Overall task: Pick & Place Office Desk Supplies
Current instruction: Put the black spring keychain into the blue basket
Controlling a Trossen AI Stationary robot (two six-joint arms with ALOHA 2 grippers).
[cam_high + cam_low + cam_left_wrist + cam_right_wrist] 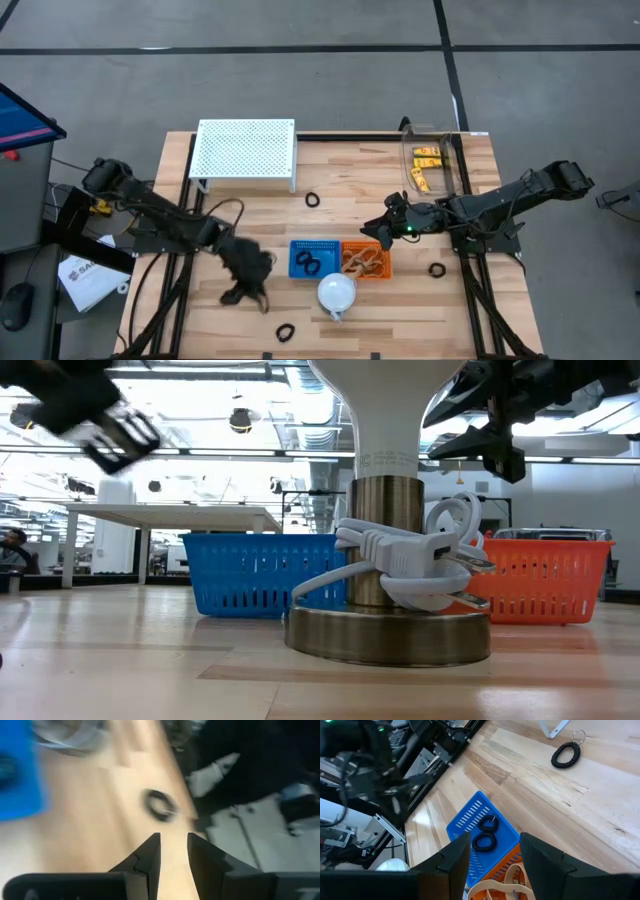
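— Which arm is working now?

— The left one. Its gripper [250, 280] hangs well above the worktop [200, 310], just left of the blue basket [314, 258]. From its wrist camera the fingers [147, 857] stand a little apart with nothing between them.

— So what is it after?

— I'd say the black ring [286, 331] lying near the front edge, close to the white lamp [337, 292]. It shows ahead of the fingertips in the wrist view. Two rings [486, 833] already lie in the blue basket, and tan rubber bands [362, 262] sit in the orange basket [384, 270].

— And the right arm?

— Its gripper [385, 228] hovers above the orange basket, spread and empty. Other rings lie loose: one [313, 200] by the white perforated stand [245, 150], another [436, 269] right of the baskets. Yellow clips [427, 165] sit in the clear bin [452, 140].

— Next move?

— Probably reach forward, straddle the ring's rim, and close.
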